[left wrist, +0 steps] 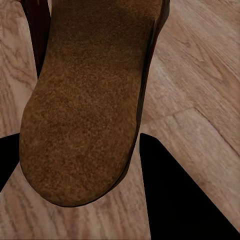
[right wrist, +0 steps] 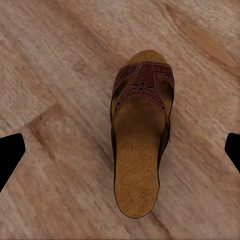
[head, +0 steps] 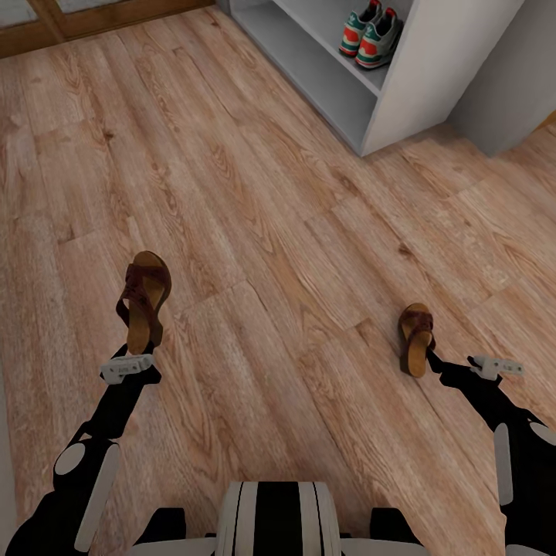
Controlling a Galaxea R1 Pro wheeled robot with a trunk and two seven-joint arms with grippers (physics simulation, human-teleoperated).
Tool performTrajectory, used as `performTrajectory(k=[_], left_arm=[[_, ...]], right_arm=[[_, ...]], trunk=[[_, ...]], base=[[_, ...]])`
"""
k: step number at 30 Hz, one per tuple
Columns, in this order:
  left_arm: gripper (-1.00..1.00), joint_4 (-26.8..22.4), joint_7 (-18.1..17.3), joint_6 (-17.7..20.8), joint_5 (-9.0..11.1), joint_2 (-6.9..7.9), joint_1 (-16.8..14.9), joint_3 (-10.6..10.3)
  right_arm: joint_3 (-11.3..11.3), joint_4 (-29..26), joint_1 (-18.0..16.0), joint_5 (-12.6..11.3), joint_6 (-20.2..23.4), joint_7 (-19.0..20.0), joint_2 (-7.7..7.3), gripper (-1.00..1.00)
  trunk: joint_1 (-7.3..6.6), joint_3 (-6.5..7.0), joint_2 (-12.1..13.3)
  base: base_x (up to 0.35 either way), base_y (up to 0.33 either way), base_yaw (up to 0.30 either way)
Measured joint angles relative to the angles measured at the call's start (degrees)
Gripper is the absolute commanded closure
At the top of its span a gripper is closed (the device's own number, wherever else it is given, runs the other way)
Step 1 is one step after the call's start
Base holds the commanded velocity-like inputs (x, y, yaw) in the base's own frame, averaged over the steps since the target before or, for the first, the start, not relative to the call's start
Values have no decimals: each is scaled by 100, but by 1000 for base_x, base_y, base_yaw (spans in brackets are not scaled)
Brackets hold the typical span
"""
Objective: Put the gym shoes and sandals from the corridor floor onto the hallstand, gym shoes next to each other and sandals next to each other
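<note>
Both gym shoes (head: 371, 36) sat side by side on a shelf of the shoe rack (head: 432, 85), far right of head view. Two sandals left to shelve. Left sandal (head: 144, 297) appeared lifted off the floor (head: 278, 232), heel end at the left claw (head: 139, 357); in left wrist view its footbed (left wrist: 85, 100) ran between the dark fingers (left wrist: 175, 195), one each side of the heel, so claw looked closed on it, though actual contact couldn't be confirmed. Right sandal (head: 416, 337) lay flat on the planks, toe pointing away from robot, just ahead of the right claw (head: 452, 369). Right wrist view showed it (right wrist: 140, 135) centred w/ fingertips (right wrist: 10, 155) far out to either side: claw wide, holding nothing, apparently above the sandal. Risks, as judged: left grip only on the heel end, so sandal could pivot or slip out during the swing to the rack; right claw closing lengthwise instead of across the footbed could just skid the sandal along the smooth floor. Rack's end panel and shelf lip sat close to the gym shoes, so a careless reach could knock them. Room: open floor btw robot and rack, nothing in the way; shelf space beside the gym shoes seemed free toward the left.
</note>
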Motion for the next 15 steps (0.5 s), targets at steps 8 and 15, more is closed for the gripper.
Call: performTrajectory(k=[8, 15], left_arm=[[100, 1, 0, 0, 6, 0, 0, -1], [100, 7, 0, 0, 7, 0, 0, -3]], right_arm=[[-3, 0, 0, 0, 0, -3, 0, -100], [-4, 5, 0, 0, -5, -9, 0, -100]], trunk=[[0, -61, 0], [0, -119, 0]], base=[[1, 0, 81], [0, 0, 86]])
